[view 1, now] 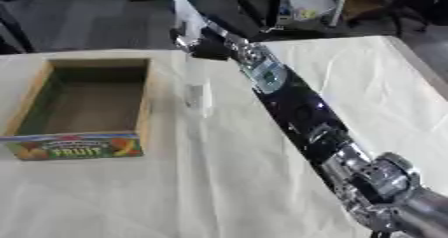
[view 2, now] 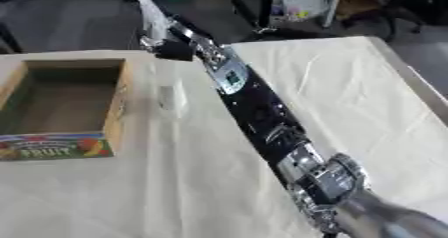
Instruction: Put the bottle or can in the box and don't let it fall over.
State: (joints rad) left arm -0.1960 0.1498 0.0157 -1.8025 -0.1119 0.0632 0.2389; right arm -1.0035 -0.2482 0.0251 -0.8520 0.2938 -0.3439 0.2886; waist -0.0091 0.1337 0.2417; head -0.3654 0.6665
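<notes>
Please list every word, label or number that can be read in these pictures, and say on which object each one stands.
"FRUIT": on the front panel of the box, in large yellow letters.
A smaller line above it on the same panel: too blurred to read.
A pale label on the clear bottle: unreadable.

1. One clear bottle (view 1: 196, 89), upright, near the scene's middle.
2. One open box (view 1: 83, 109), left side.
3. One table (view 1: 219, 182).
4. One robot hand (view 1: 188, 29), far middle.

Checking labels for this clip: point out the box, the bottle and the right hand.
box (view 1: 144, 102): left eye view, on its right wooden wall.
bottle (view 1: 196, 94): left eye view, on its clear body with the label.
right hand (view 1: 185, 16): left eye view, on the pale fingers.
</notes>
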